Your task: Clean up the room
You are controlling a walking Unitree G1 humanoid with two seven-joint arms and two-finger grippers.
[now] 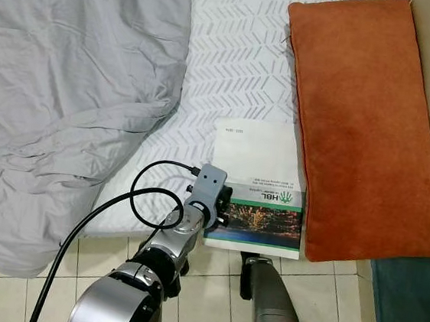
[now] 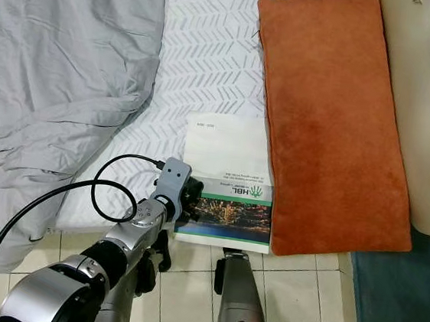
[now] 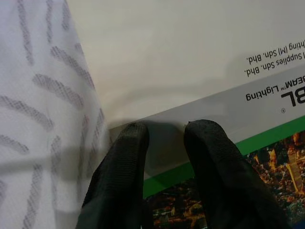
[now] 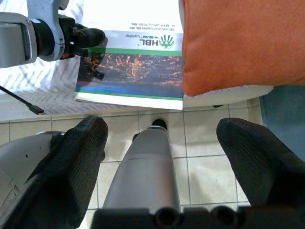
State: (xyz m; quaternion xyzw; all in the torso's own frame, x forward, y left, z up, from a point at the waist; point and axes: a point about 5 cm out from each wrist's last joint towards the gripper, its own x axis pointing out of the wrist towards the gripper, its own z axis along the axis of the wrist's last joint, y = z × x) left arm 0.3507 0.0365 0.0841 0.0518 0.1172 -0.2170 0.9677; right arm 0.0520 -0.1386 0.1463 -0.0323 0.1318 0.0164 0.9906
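Note:
A thin book [image 1: 261, 162] with a white cover, a green band and a night-city photo lies on the patterned bed sheet [image 1: 233, 63], at the mattress edge. My left gripper [image 1: 224, 208] is at the book's near left corner. In the left wrist view its two black fingers [image 3: 128, 157] are nearly together, tips resting on top of the cover [image 3: 200, 57], with nothing between them. My right gripper [image 4: 162, 126] is open, fingers wide apart, high over the tiled floor [image 4: 200, 176] in front of the bed. A long orange cushion [image 1: 364, 130] lies just right of the book, touching its edge.
A crumpled grey blanket [image 1: 61, 91] covers the bed's left half and hangs over the edge. A black cable [image 1: 118, 205] loops from my left wrist. A teal rug [image 1: 407, 304] lies at the lower right. A beige padded surface [image 2: 427, 114] borders the cushion.

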